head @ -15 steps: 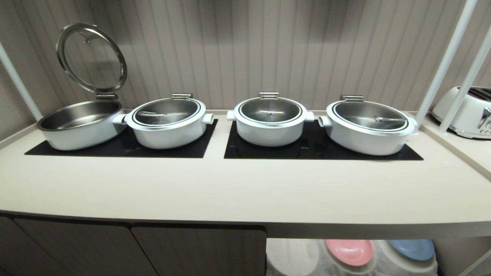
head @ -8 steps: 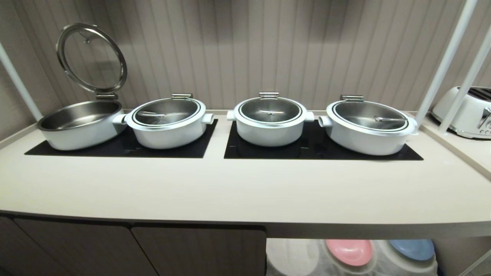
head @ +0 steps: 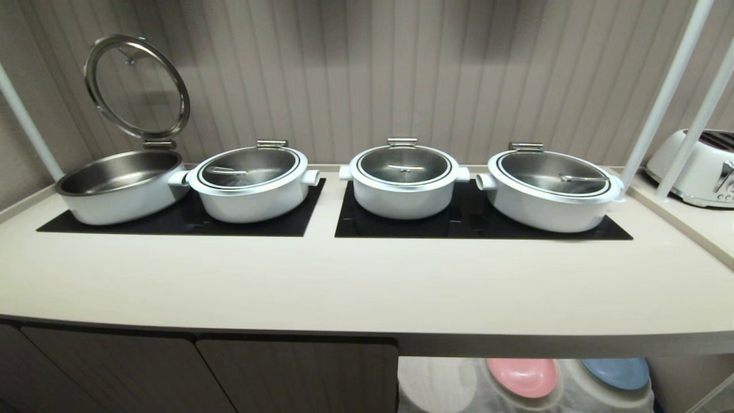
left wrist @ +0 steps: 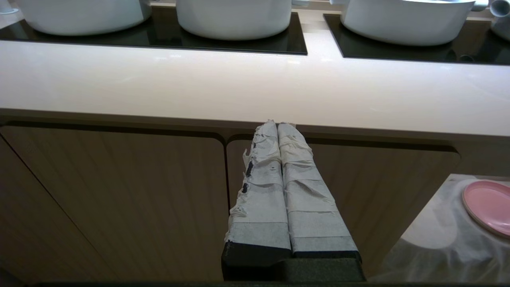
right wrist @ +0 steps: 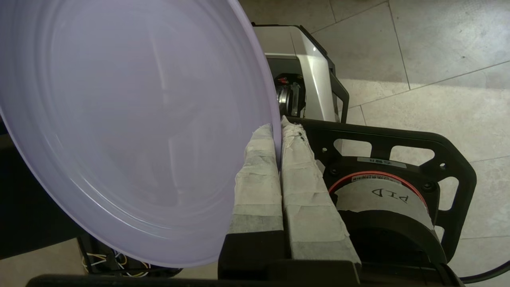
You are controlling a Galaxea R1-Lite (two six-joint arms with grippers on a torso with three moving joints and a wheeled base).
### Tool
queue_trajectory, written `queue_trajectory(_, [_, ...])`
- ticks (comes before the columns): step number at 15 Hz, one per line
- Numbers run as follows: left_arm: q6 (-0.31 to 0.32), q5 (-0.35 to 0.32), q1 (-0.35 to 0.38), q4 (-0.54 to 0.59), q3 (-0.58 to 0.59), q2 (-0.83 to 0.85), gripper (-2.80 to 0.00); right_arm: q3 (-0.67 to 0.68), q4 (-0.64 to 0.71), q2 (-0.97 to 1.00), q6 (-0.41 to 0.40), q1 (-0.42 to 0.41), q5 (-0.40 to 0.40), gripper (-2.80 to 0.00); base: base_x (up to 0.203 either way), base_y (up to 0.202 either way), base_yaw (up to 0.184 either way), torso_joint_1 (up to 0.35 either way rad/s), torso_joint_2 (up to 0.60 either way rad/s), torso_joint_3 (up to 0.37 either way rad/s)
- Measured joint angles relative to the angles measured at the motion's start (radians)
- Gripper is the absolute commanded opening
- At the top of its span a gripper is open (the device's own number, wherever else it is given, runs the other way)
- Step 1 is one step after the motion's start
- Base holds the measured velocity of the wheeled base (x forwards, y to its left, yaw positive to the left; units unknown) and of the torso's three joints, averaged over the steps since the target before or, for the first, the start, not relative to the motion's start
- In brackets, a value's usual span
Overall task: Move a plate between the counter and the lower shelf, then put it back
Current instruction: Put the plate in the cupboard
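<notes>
The plate (right wrist: 131, 119), lilac and shallow, is off the worktop (head: 367, 287) and out of the lower shelf (head: 447, 384): it is held out over the tiled floor (right wrist: 418, 59) and the robot's own base (right wrist: 303, 79), tilted with its hollow face toward the wrist camera. The right claw (right wrist: 279, 131) pinches its rim, one taped finger on each side of the edge. The left claw (left wrist: 281, 127) has its taped fingers pressed together with nothing between them, and points at the cabinet doors (left wrist: 119, 191) just under the worktop's front edge. On the worktop, four white pots stand along the back edge on two black hob panels (head: 183, 221); the leftmost pot (head: 120, 186) has its glass lid (head: 136, 86) hinged up, the other three are covered. Below the worktop's right end, the cloth-draped lower shelf carries a pink plate (head: 522, 376) and, beside it toward the right, a blue plate (head: 616, 371). A white toaster (head: 694, 166) sits on the adjoining surface past the worktop's right edge.
</notes>
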Motion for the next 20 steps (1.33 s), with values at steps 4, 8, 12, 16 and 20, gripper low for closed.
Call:
queue_trajectory(4, [0.0,0.0,0.0,0.0,0.0,0.0,-2.8,0.003,0.0,0.017,0.0,0.0,0.003,-2.8,0.0,0.0,0.0,0.0,0.0,0.0])
queue_trajectory(8, [0.0,0.0,0.0,0.0,0.0,0.0,-2.8,-0.001,-0.054,0.064,0.0,0.0,0.003,-2.8,0.0,0.0,0.0,0.0,0.0,0.0])
queue_trajectory(12, [0.0,0.0,0.0,0.0,0.0,0.0,-2.8,-0.004,-0.059,0.089,0.001,0.0,0.002,-2.8,0.0,0.0,0.0,0.0,0.0,0.0])
queue_trajectory(16, [0.001,0.0,0.0,0.0,0.0,0.0,-2.8,-0.004,-0.052,0.091,0.002,-0.003,0.002,-2.8,0.0,0.0,0.0,0.0,0.0,0.0])
queue_trajectory(20, [0.0,0.0,0.0,0.0,0.0,0.0,-2.8,-0.002,-0.058,0.09,0.003,-0.003,0.002,-2.8,0.0,0.0,0.0,-0.018,0.02,0.024])
